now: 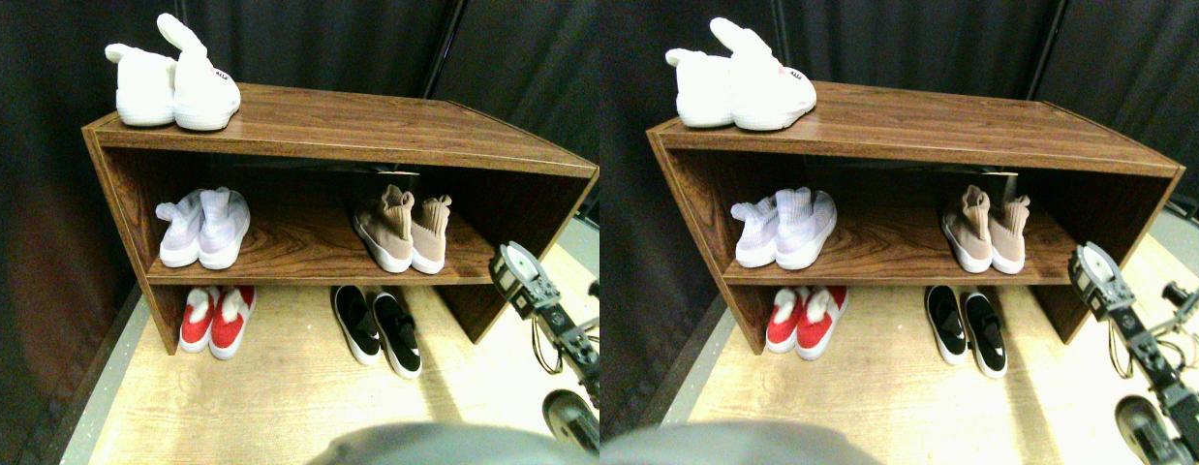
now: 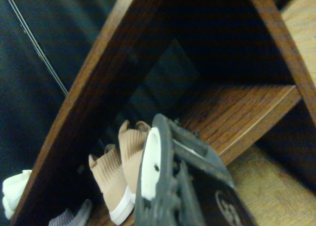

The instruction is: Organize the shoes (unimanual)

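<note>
the rack (image 1: pixel 348 131) looks nearly in order. on its top, far left, sit the white shoes (image 1: pixel 173 82). on the middle shelf the pale shoes (image 1: pixel 204 230) stand left and the tan shoes (image 1: pixel 404 231) right, each pair side by side with toes toward us. on the floor under the shelf are the red shoes (image 1: pixel 218 319) at left and the black shoes (image 1: pixel 377 329) right of middle, their toes poking out past the shelf edge and angled a little to the right.

the right gripper (image 1: pixel 515 274) hangs off the rack's right end, near the shelf's front corner and apart from every shoe. it carries nothing that i can see; whether the claw is wide or narrow i can't tell, since the wrist view shows only one dark jaw frame with the tan shoes beyond it.

my guess is the arm is either lining up on the tan pair or done with it. if the black pair is next, i'd come in low from the right, clear of the rack's side panel, and press the nearer shoe at its heel end so it slides straight back rather than spinning. a push at the toe would likely twist it against its mate.
</note>
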### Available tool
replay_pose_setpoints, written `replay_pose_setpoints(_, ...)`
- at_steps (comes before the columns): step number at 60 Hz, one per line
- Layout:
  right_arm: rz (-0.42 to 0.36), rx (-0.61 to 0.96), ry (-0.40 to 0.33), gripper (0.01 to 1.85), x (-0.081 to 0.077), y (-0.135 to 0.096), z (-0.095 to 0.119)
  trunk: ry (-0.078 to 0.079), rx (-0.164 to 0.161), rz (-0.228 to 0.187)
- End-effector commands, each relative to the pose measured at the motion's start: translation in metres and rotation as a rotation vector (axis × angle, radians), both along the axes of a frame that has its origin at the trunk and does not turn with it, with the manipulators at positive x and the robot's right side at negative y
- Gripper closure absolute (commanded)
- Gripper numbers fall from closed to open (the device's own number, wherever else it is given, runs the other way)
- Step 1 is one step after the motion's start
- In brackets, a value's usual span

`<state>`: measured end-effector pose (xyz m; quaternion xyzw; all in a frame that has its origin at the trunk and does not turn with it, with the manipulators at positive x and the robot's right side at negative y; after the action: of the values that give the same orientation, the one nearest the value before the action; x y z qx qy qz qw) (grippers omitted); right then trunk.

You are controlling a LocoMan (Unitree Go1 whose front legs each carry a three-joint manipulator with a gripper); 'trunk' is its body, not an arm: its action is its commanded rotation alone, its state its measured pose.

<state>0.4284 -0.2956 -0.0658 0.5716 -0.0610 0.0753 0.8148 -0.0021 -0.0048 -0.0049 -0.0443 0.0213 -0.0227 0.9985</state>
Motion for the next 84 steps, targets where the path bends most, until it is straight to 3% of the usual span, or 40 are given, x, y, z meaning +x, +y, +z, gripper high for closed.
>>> replay_pose_setpoints(1, 0.047, 0.023, -0.045, 1.80, -0.011, 0.007, 0.009, 0.013, -0.018, 0.003)
replay_pose_setpoints(5, 0.051, 0.017, -0.052, 1.80, -0.018, 0.010, 0.008, 0.017, -0.019, 0.004)
replay_pose_setpoints(9, 0.115, 0.009, -0.049, 1.80, -0.022, 0.012, 0.004, 0.022, -0.020, 0.005)
replay_pose_setpoints(18, 0.132, 0.038, -0.027, 1.80, -0.026, 0.017, -0.011, 0.036, -0.026, 0.011)
replay_pose_setpoints(35, 0.219, 0.132, 0.060, 1.80, -0.020, 0.020, -0.052, 0.064, -0.027, 0.024)
replay_pose_setpoints(55, 0.129, 0.159, 0.169, 1.80, -0.003, 0.009, -0.098, 0.075, -0.021, 0.028)
replay_pose_setpoints(62, 0.052, 0.169, 0.187, 1.80, 0.003, 0.006, -0.107, 0.076, -0.022, 0.030)
replay_pose_setpoints(74, 0.027, 0.212, 0.234, 1.80, 0.020, 0.000, -0.118, 0.070, -0.025, 0.032)
replay_pose_setpoints(84, -0.041, 0.224, 0.274, 1.80, 0.037, -0.003, -0.129, 0.065, -0.030, 0.039)
